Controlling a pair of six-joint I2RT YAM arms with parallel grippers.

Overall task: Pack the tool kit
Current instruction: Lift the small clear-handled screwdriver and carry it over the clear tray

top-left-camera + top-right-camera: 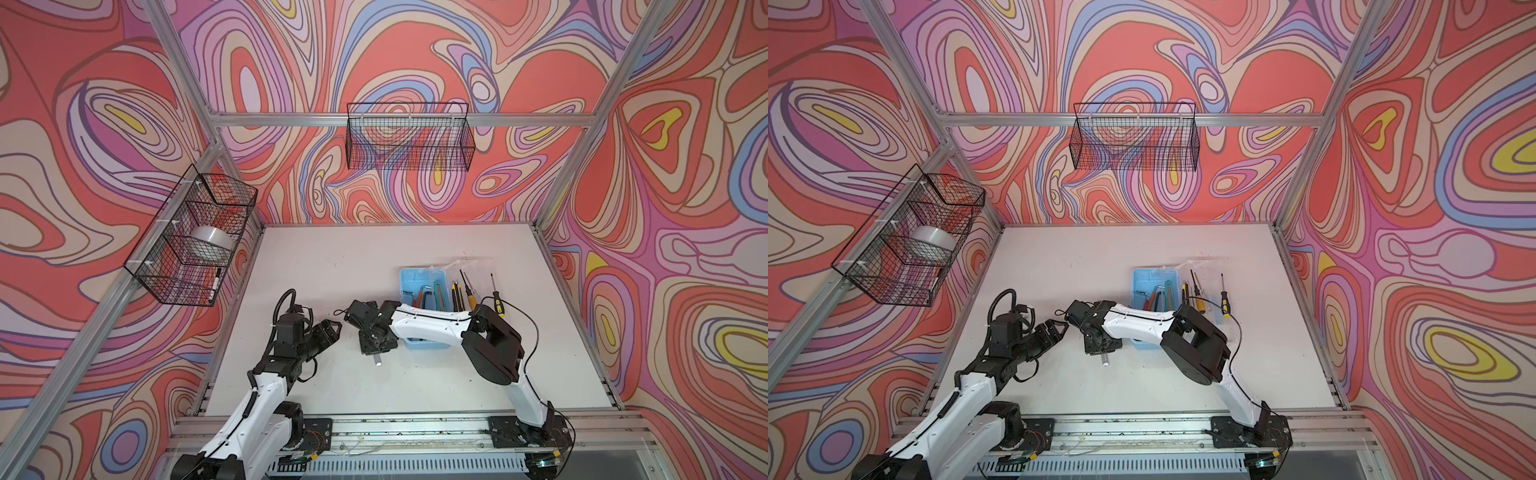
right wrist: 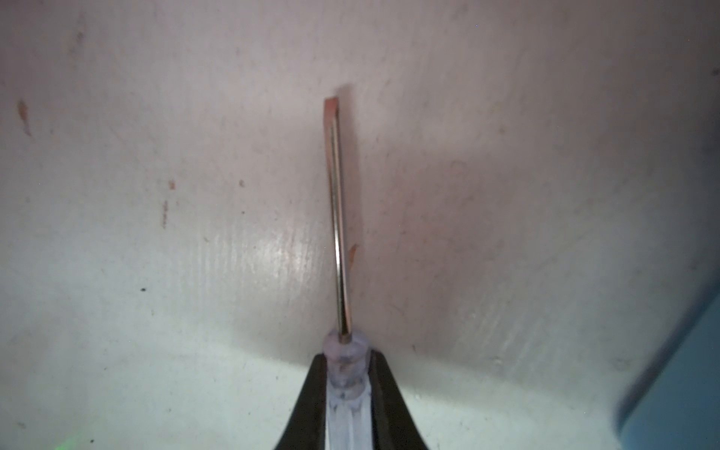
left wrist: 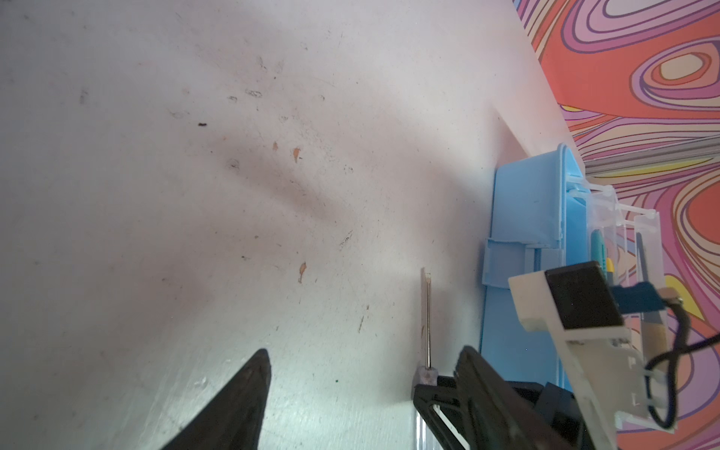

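Overhead stereo pair; wrist cameras near table point(image 3: 156, 195)

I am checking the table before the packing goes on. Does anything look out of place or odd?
The clear-handled screwdriver is alone at the left of the light-blue box, while the other screwdrivers lie at its right. The right gripper is closed on its handle. Nothing looks spilled or damaged.

Box point(image 1: 405, 276) stood on table point(image 1: 332, 257), right of centre; hex keys point(image 1: 415, 293) lay inside, screwdrivers point(image 1: 472, 299) just right, lone screwdriver point(image 2: 338, 218) near its left.
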